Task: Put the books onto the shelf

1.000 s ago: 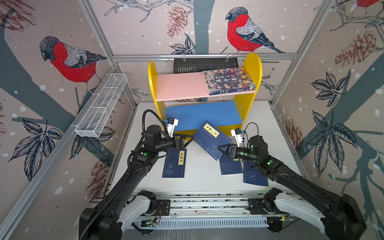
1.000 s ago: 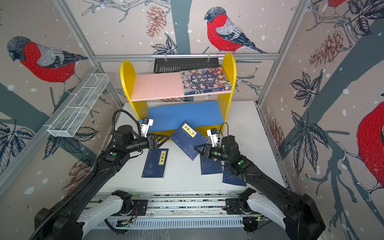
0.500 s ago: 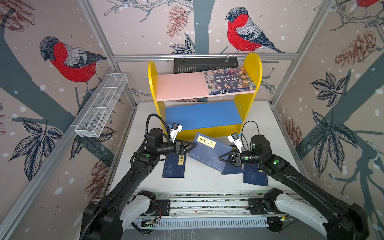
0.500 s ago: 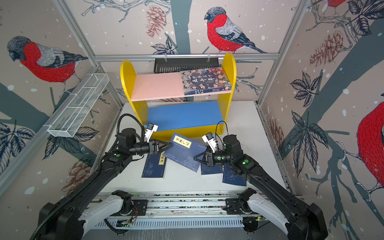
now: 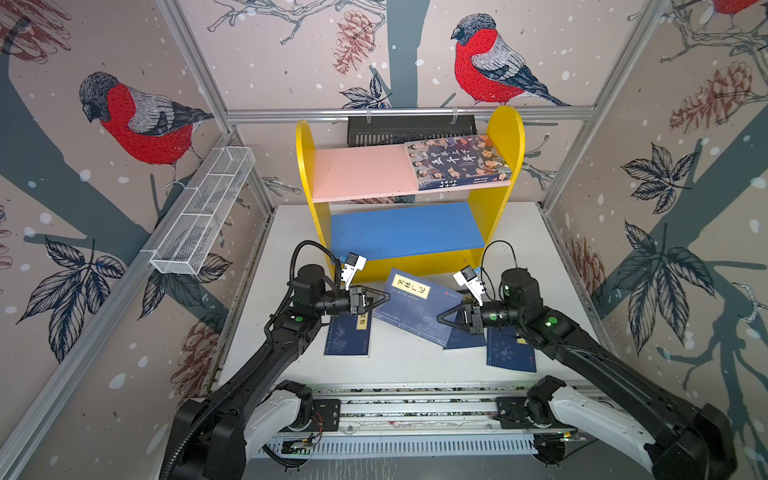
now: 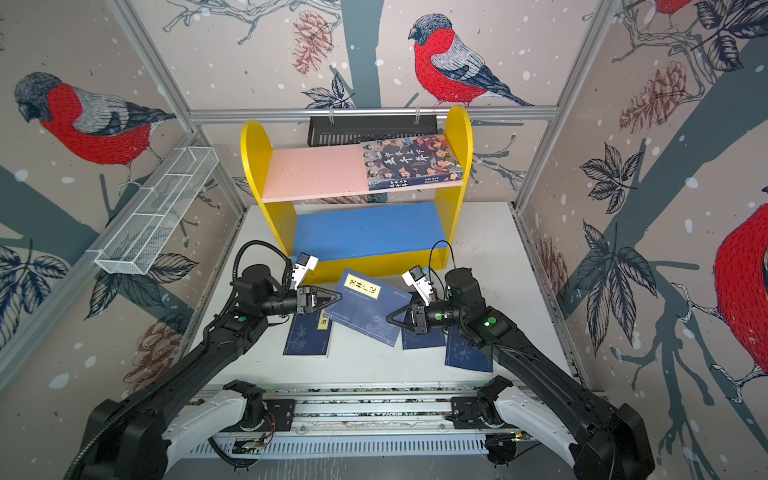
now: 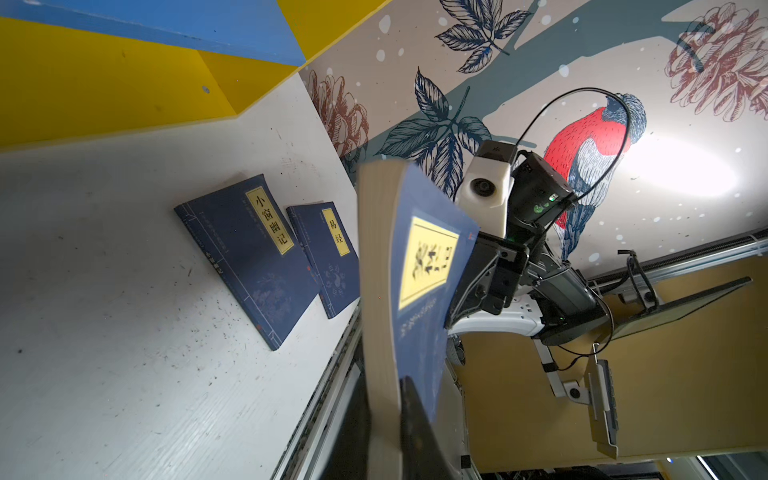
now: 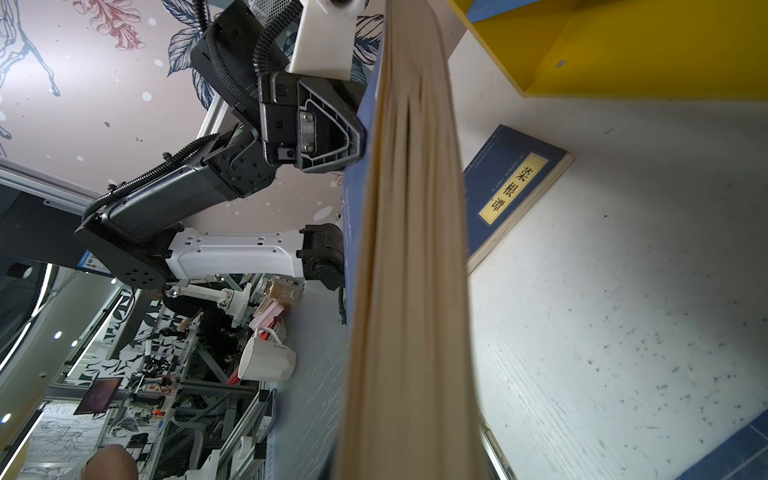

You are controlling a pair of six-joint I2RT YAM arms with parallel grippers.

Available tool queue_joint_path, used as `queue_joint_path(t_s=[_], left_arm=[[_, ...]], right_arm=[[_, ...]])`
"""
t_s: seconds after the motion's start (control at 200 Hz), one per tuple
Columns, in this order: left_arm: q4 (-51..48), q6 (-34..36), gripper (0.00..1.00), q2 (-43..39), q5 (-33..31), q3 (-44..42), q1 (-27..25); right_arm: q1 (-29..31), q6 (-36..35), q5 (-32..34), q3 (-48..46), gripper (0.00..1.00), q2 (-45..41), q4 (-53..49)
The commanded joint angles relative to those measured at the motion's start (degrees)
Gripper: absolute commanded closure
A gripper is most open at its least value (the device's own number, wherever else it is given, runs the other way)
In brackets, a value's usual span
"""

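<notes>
Pinches opposite edges of one navy book point(image 5: 417, 309) between shut left fingers point(image 8: 328, 124) and right fingers point(image 7: 478, 270), likely steadying it above the desk point(image 5: 415, 365) for the shelf point(image 5: 407, 230).

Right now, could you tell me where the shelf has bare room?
The blue lower board is bare between both yellow side panels. The pink upper board is free left of the colourful book. Crowded: the table in front, with three flat books and the held book.

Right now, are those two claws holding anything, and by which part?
Yes: one navy book, raised between them. The left gripper pinches the edge nearest its yellow title label; the right gripper pinches the opposite edge.
</notes>
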Motion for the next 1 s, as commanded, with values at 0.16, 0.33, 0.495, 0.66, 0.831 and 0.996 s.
queue_joint_path(t_s=[0.16,0.33,0.495,0.66,0.831,0.996], left_arm=[[3.1,-0.8,1.0,-0.4,-4.9,1.6,0.1],[-2.7,1.3,1.0,1.6,-11.8,7.2,0.4],[-1.7,-2.2,1.0,5.8,-15.8,9.7,0.5],[3.4,-8.4,1.0,9.5,-18.7,10.4,0.5],[7.8,-13.2,1.0,11.2,-22.3,11.0,0.5],[12.5,-19.6,1.0,14.6,-21.8,11.1,0.2]], right_arm=[[-5.0,-0.2,7.0,2.0,0.42,2.1,-0.9],[-14.9,4.3,12.7,0.2,0.33,0.5,-2.1],[-22.0,12.1,13.0,-4.1,0.31,-3.5,2.3],[-21.9,23.8,10.3,-9.6,0.3,-8.3,12.6],[-17.3,31.6,15.2,-14.4,0.28,-14.8,17.7],[-10.7,35.2,23.2,-16.2,0.27,-17.6,20.2]])
